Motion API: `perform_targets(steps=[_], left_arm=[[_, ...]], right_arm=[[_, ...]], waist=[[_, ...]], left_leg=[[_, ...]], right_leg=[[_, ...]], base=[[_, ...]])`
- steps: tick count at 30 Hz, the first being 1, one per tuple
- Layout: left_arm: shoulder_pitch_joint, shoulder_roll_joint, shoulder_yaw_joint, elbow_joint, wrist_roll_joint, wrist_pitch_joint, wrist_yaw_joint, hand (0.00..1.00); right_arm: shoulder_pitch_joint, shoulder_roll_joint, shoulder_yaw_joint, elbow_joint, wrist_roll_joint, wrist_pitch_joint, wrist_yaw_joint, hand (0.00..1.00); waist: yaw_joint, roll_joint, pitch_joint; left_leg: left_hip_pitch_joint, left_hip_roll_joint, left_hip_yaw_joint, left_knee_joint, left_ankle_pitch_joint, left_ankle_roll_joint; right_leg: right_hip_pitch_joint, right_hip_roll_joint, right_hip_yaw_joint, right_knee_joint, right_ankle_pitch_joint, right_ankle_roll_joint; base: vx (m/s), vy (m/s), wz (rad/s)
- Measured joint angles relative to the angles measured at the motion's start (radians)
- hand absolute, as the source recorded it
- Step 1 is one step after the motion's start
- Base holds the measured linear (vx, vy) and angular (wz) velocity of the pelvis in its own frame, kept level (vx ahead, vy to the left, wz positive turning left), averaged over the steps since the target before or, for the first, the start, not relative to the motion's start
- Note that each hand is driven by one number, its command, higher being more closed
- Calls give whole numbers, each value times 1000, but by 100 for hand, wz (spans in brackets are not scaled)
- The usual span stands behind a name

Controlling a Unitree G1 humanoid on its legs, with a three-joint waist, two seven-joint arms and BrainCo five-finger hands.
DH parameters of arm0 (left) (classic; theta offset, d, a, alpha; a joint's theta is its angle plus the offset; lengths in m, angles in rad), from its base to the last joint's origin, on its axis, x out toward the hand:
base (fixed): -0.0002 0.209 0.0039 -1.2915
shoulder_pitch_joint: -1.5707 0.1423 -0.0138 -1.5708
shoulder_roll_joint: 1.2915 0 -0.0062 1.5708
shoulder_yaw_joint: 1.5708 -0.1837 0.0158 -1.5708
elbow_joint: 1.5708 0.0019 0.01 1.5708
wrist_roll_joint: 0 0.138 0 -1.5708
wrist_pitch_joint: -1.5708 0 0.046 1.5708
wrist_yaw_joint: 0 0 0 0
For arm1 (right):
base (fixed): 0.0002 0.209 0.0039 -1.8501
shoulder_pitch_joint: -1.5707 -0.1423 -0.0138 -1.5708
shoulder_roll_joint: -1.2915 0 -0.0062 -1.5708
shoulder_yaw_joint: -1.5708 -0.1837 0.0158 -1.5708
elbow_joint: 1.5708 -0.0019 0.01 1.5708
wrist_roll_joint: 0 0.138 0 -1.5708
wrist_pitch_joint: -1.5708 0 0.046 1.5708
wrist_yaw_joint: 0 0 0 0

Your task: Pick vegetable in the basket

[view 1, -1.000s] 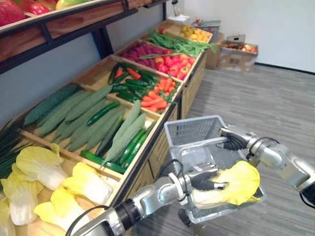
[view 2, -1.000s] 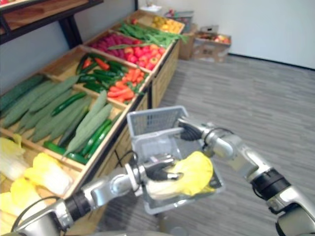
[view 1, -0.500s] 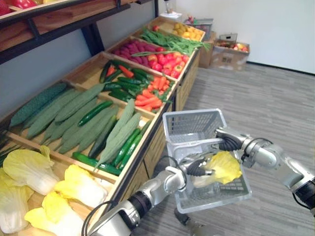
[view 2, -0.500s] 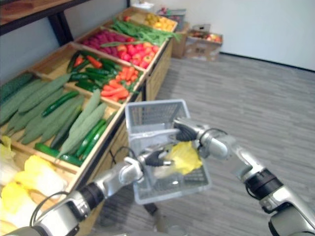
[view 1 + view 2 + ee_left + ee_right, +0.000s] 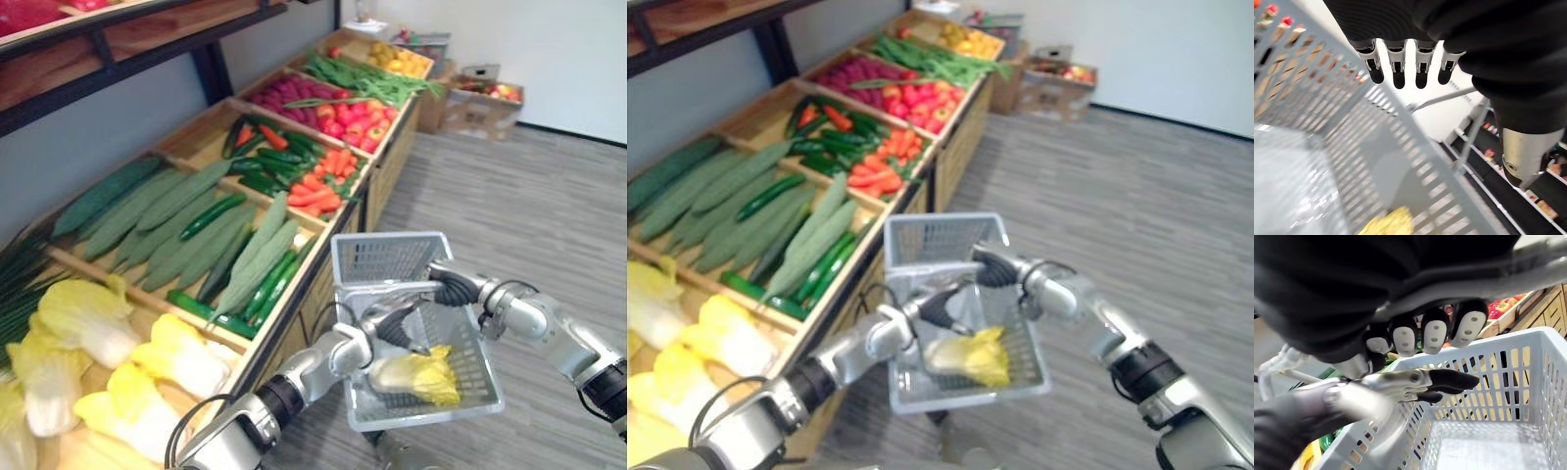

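Note:
A yellow-green napa cabbage (image 5: 418,376) lies on the floor of the grey mesh basket (image 5: 387,257). My left hand (image 5: 394,323) hovers just above it inside the basket, open, with straight fingers (image 5: 1396,69) and nothing in them. The left wrist view catches a corner of the cabbage (image 5: 1393,223) under the basket wall (image 5: 1322,93). My right hand (image 5: 453,285) is shut on the basket handle (image 5: 390,288) at the far rim and holds the basket up off the floor. Its curled fingers (image 5: 1435,336) wrap the handle, with the left hand (image 5: 1445,380) past them.
A long wooden produce stand runs along the left: napa cabbages (image 5: 88,323) nearest, then cucumbers (image 5: 186,230), carrots and peppers (image 5: 313,181), red fruit and greens farther on. Cardboard boxes (image 5: 480,98) stand at the far wall. Grey floor (image 5: 529,206) lies open on the right.
My left hand has let go of the cabbage, which now rests in the basket, and its fingers have straightened. The right hand keeps its grip on the handle. The camera shifted a little.

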Motion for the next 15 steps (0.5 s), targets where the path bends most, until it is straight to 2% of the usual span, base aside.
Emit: perform_targets(steps=[2,5,7,9,11,14,15], left_arm=[[0,33,-71,-165,-5,-17,-6,0],[2,80,-110,-312,-14,-32,-8,0],[11,146,-149,-462,-45,-77,-14,0],[53,159,-177,-620,-102,-129,-24,0],[115,164,-179,-711,-166,-156,-26,0],[175,198,-155,-749,-245,-151,-26,0],[208,224,-116,-759,-262,-146,-23,0]], right_arm=[[32,32,-48,58,-3,3,-5,100],[91,60,-73,100,-58,8,-21,100],[152,105,-138,154,-102,12,-42,100],[197,154,-218,241,-137,37,-55,100],[235,201,-318,341,-139,69,-87,100],[284,253,-465,435,-137,102,-139,100],[312,277,-532,486,-134,116,-167,100]], waist=[[18,0,0],[32,-2,0],[46,-6,-2],[63,-7,-4],[83,-9,-9],[104,-10,-13],[105,-14,-12]], left_leg=[[-10,-1,-47,-4,3,5],[-22,-2,-116,-9,9,15],[-56,-3,-175,-8,13,23],[-96,-6,-246,-10,18,30],[-139,-8,-321,-10,31,50],[-199,-17,-419,-11,50,72],[-222,-23,-482,-12,55,77]], right_leg=[[14,-25,-45,0,-3,-2],[38,-59,-102,0,-13,0],[39,-89,-152,0,-18,-1],[40,-121,-212,1,-26,-1],[42,-150,-275,0,-31,0],[47,-191,-360,-2,-34,1],[69,-214,-415,-12,-42,2]], base=[[-61,-56,61],[-85,-46,70],[-107,-48,84],[-97,-49,88],[-85,-53,96],[-61,-42,111],[-42,-21,120]])
